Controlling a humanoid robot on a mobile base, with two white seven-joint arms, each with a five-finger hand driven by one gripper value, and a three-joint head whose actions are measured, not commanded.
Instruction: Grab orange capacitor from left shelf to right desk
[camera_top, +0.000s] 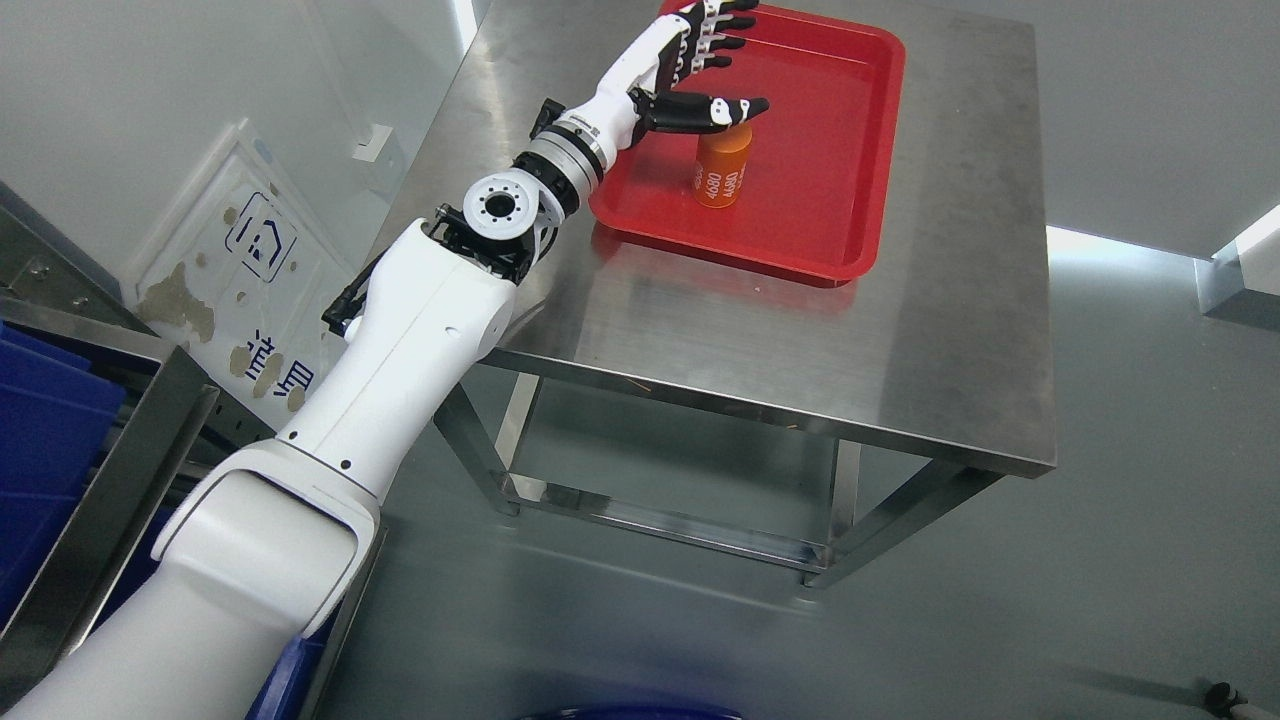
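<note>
Orange capacitor (723, 168) stands upright in the red tray (850, 150) on the steel desk (800, 340). The left hand (690, 70) reaches over the tray, fingers (725, 40) spread and holding nothing, thumb (715, 110) just above the capacitor's top.

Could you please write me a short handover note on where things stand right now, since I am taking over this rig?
Left hand: open, fingers spread over the red tray, thumb just above the top of the orange capacitor; it does not look gripped.
Right hand: not in view.
Orange capacitor: standing upright in the red tray, which sits on the steel desk.
Shelf with blue bins: at the lower left.
Done: the capacitor appears to be delivered to the desk.
Left: pull the left arm clear without tipping the capacitor.
</note>
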